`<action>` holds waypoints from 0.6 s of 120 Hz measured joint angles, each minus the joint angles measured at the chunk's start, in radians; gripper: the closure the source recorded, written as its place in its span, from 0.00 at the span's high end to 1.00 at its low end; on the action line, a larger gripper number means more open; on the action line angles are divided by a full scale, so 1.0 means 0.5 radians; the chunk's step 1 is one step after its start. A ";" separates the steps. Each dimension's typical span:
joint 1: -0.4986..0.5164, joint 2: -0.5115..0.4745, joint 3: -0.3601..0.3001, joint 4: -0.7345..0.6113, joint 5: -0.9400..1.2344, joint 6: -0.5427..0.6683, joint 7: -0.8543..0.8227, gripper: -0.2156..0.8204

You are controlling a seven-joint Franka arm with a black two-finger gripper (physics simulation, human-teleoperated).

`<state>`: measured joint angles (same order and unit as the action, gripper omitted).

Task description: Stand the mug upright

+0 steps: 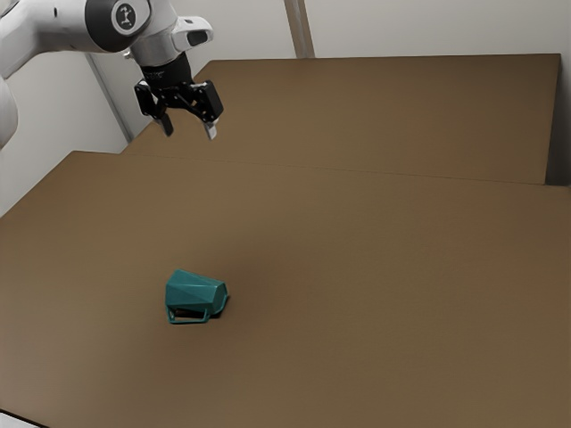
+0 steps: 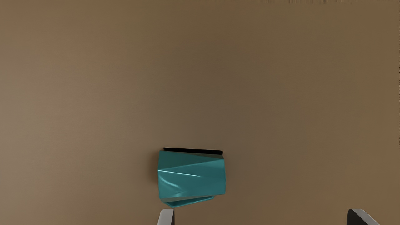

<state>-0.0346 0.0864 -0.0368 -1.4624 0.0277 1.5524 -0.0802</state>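
In the exterior view my gripper [image 1: 189, 131] hangs high above the table, well over the mug, its two fingers spread apart with nothing between them. The teal, faceted mug [image 1: 194, 292] lies on its side on the brown table, its handle toward the view's bottom edge. From the wrist view, the mug [image 2: 192, 175] lies beyond the fingertips of the open gripper [image 2: 261, 217], nearer in line with one finger [image 2: 166, 217] than the other. A dark strip runs along the mug's side opposite the handle.
The brown table [image 1: 375, 294] extends widely around the mug. A raised-looking brown section [image 1: 375, 116] lies toward the exterior view's top, with a pale wall [image 1: 428, 27] behind it.
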 joint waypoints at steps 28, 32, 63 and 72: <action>0.009 -0.003 0.003 -0.005 -0.012 -0.003 -0.019 0.79; 0.015 -0.002 0.003 -0.006 -0.023 -0.003 -0.021 0.79; 0.162 -0.173 -0.010 -0.348 -0.385 0.056 -0.043 0.79; 0.214 -0.226 -0.011 -0.533 -0.561 0.098 -0.047 0.79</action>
<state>0.0724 -0.0264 -0.0424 -1.7287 -0.2529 1.6013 -0.1035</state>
